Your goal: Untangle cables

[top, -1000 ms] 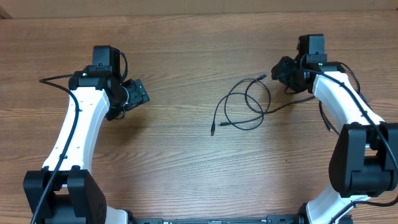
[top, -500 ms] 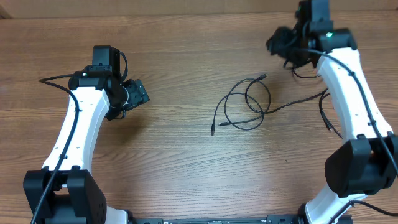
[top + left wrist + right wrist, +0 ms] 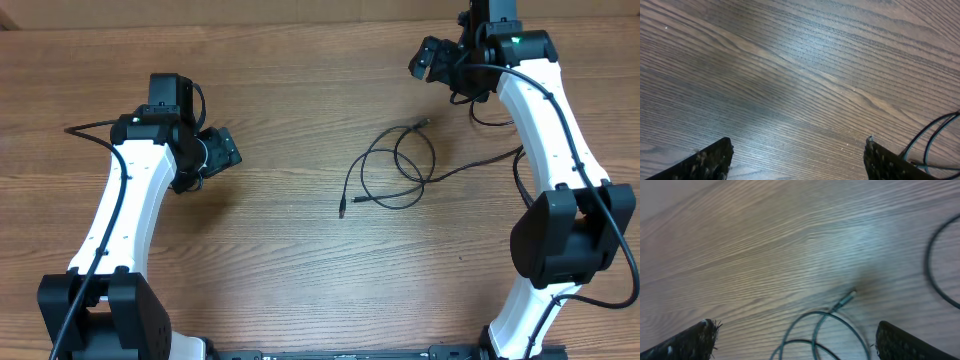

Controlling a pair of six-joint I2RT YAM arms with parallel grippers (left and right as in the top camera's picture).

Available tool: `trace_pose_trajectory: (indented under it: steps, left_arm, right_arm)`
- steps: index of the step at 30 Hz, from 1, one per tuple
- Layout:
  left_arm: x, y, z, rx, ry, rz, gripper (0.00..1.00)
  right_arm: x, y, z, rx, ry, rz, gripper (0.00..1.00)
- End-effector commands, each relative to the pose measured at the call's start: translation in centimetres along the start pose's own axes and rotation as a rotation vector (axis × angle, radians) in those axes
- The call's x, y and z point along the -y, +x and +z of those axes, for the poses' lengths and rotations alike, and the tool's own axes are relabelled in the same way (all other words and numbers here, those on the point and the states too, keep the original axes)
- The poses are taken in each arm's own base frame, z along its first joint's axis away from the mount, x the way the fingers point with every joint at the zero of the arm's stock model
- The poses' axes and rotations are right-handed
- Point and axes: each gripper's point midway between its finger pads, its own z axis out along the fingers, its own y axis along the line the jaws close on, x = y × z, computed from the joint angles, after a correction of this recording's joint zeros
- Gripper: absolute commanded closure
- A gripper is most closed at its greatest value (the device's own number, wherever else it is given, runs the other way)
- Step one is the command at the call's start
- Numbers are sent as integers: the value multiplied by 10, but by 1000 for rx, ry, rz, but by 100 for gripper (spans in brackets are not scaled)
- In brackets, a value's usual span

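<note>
From where I'm standing, the right arm is swinging up and away toward the far edge of the desk. A second ago its gripper was crouching low beside the right-hand tail of the cables. Now the right gripper is hanging well above and beyond them, pointing leftward. In the right wrist view, the right gripper is showing both fingers spread wide at the bottom corners. Nothing is sitting between them, only wood grain and a stretch of cord further off.

The cables are lying in the middle-right of the desk, in the same loose, overlapping loops as before. One plug end is pointing toward the far side. Another is hanging down at the left of the tangle. A long tail is trailing off to the right toward the right arm. That tail is now lying free on the wood, where the gripper was covering its end a moment ago. In the right wrist view, the cables are curling just ahead of the fingers, with a small plug tip leading.

The left arm is sitting exactly where it was. The left gripper is resting well apart from the tangle, on the left half of the desk. Seen in its own wrist view, the left gripper is standing open and holding nothing. The cables are only peeking in at the right edge.
</note>
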Motion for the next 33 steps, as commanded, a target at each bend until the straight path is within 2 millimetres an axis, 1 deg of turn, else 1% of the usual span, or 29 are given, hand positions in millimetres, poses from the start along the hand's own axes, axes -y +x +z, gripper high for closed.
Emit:
trace_pose_trajectory:
  steps: [1,3,5,8,12,13,15,18,20,23,27,33]
  left_arm:
    - [7,-7,-7,24,24,20,16]
    - [7,-7,-7,26,26,20,16]
    - [7,-8,-7,27,27,20,16]
    - [7,-8,-7,27,27,20,16]
    - [7,-7,-7,26,26,20,16]
    - [7,-7,-7,26,26,20,16]
    - [7,-7,-7,26,26,20,17]
    - [7,-7,-7,26,26,19,17]
    - [7,-7,-7,26,27,20,16]
    - [7,-7,-7,25,26,20,16]
    - [6,-6,-7,19,23,19,17]
    - [6,-5,-7,16,21,19,16]
  right_arm:
    - [-16,-3,-5,9,-66,-35,0]
    - [-10,-2,0,7,-42,19,0]
    - [1,2,9,1,7,115,0]
    - [15,13,28,-32,68,212,0]
    - [26,30,59,-89,112,287,0]
    - [28,35,67,-107,123,300,1]
    - [30,44,81,-136,140,309,9]
    - [35,58,98,-163,196,358,9]
    - [41,67,106,-167,252,396,12]
    - [49,73,113,-147,325,436,13]
    - [54,74,117,-107,389,439,16]
    - [52,75,125,-91,397,431,16]
